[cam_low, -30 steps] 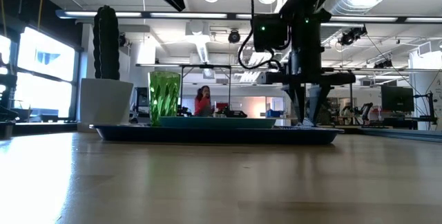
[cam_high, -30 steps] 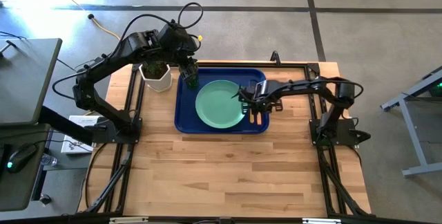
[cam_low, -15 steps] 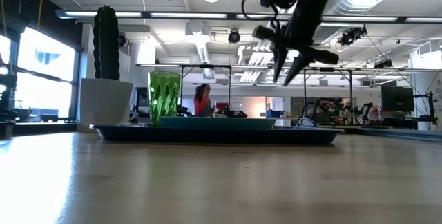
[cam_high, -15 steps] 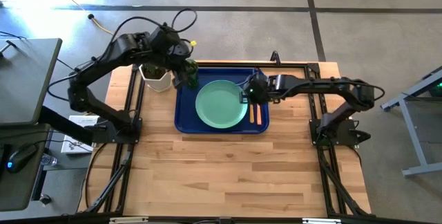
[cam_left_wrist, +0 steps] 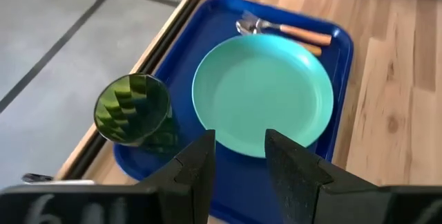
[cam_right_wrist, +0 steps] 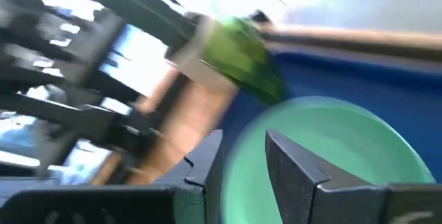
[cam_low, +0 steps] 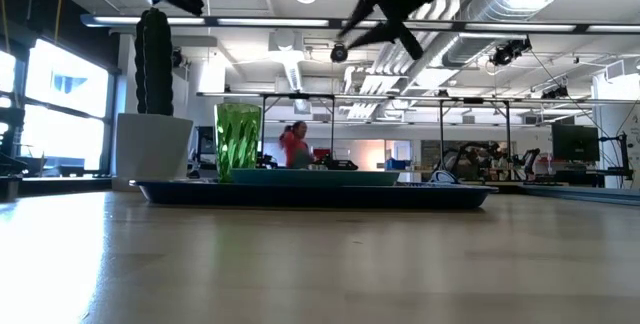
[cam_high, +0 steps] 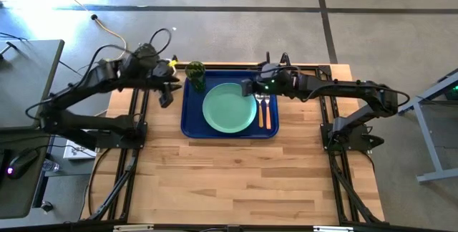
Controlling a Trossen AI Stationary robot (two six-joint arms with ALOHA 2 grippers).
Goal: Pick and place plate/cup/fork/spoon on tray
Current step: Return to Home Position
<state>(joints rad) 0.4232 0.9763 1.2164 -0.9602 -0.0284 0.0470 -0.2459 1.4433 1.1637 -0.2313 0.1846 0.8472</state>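
Left fingers (cam_left_wrist: 197, 169): open, empty, left of the tray (cam_high: 190, 129).
Right fingers (cam_right_wrist: 207, 162): open, empty, over the tray's far part.
Fork (cam_high: 266, 112), spoon (cam_high: 260, 110): likely light, slippery; grip the handles.
Plate (cam_high: 229, 107): likely stiff; pinch the rim.

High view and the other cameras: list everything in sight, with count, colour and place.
tray: one, dark blue, on the table's far half
plate: one, mint green, middle of the tray
cup: one, dark green, upright in the tray's far left corner
spoon: one, orange handle, on the tray right of the plate
fork: one, orange handle, just right of the spoon
cactus pot: one, white, left of the tray
table: one, light wood
person: one, red top, in the room behind
left gripper: open, high up left of the tray
right gripper: open, high over the plate's right edge
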